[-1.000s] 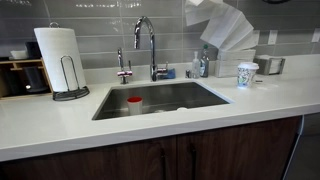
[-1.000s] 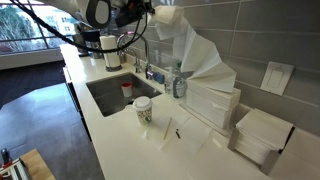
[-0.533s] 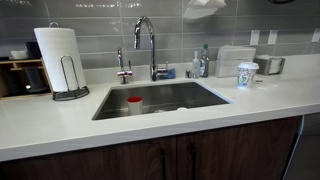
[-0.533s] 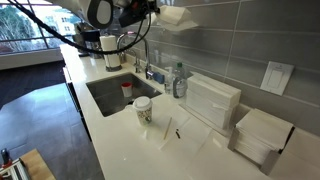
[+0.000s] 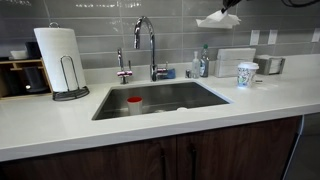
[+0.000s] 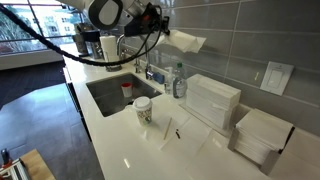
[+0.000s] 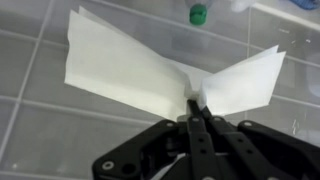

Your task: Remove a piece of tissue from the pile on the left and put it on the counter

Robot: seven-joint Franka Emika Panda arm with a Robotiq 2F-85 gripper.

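My gripper (image 7: 196,108) is shut on a piece of tissue (image 7: 130,68), a thin white sheet that fans out to both sides of the fingertips. In both exterior views the tissue (image 5: 218,18) (image 6: 186,41) hangs high in the air in front of the grey tiled wall, above the counter (image 5: 150,122) (image 6: 120,135). The pile (image 5: 232,60) (image 6: 212,100) is a blocky white stack standing on the counter against the wall, below and apart from the held tissue.
A printed paper cup (image 5: 246,73) (image 6: 143,110) stands next to the pile. A steel sink (image 5: 160,98) with a faucet (image 5: 150,45) is inset in the counter. A paper-towel roll (image 5: 60,60) stands on a wire stand. Another white stack (image 6: 262,135) sits further along.
The tissue was still stretched up from the pile a second ago; it has come free, and the gripper has carried it down and sideways along the wall.
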